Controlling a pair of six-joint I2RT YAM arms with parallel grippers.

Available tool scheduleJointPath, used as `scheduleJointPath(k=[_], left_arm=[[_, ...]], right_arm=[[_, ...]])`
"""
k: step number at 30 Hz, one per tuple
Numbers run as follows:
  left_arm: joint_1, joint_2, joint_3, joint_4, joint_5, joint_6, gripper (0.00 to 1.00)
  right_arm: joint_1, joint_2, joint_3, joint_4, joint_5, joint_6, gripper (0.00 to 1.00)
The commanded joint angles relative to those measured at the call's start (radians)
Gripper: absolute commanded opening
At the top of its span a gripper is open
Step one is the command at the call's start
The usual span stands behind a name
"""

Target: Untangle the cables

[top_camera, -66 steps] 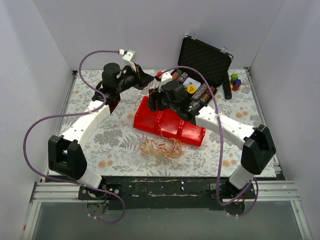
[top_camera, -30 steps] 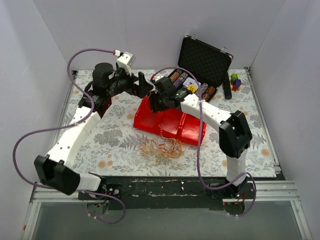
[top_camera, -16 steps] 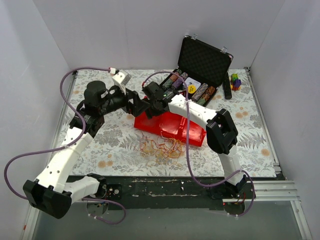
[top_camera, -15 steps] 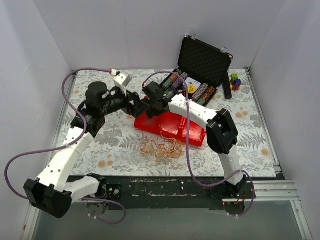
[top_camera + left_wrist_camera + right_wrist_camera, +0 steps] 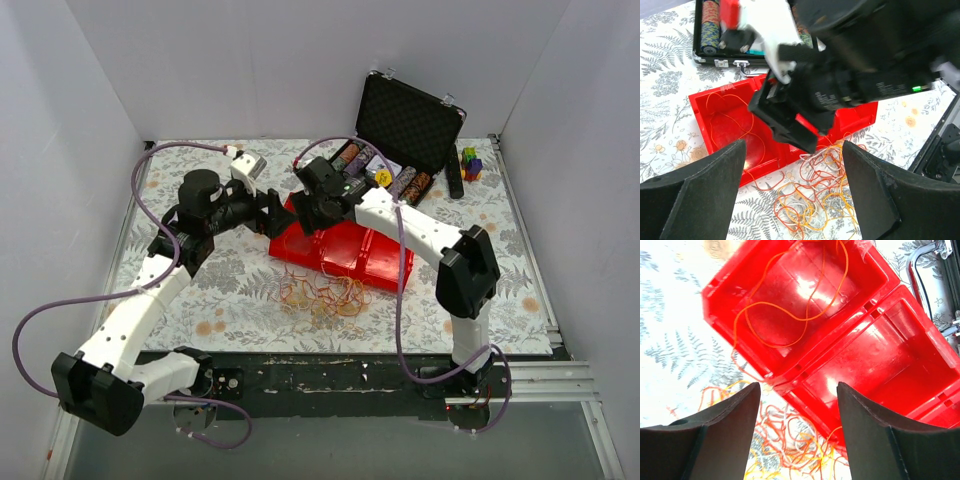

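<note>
Top external view: one tangled heap of cables (image 5: 325, 297) lies before one red tray (image 5: 350, 255), nearer the bases than the left gripper (image 5: 276, 213) and right gripper (image 5: 304, 216). Both hang open and empty over the tray, which holds one orange strand (image 5: 790, 315).

White links (image 5: 135, 305), black joints (image 5: 468, 272), thin purple hoses (image 5: 397, 290).

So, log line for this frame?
left gripper open | right gripper open over red tray | orange cable in tray | cable pile on table
</note>
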Motion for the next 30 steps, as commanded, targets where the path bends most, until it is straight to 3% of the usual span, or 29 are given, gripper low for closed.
scheduleJointPath(k=[1, 7, 15, 24, 30], left_arm=[[0.007, -0.038, 0.030, 0.009, -0.062, 0.014, 0.77], [0.131, -0.053, 0.036, -0.013, -0.051, 0.009, 0.88], [0.360, 0.008, 0.130, -0.067, 0.076, 0.017, 0.95], [0.380, 0.009, 0.124, -0.054, 0.110, 0.032, 0.96], [0.380, 0.020, 0.120, -0.044, 0.115, 0.037, 0.96]], right_arm=[[0.005, -0.106, -0.035, 0.060, -0.074, 0.012, 0.69], [0.020, -0.125, -0.147, 0.212, -0.175, 0.073, 0.66], [0.038, 0.019, -0.035, 0.266, -0.235, 0.129, 0.66], [0.040, 0.099, -0.091, 0.401, -0.142, 0.225, 0.61], [0.040, 0.162, -0.069, 0.416, -0.082, 0.239, 0.49]])
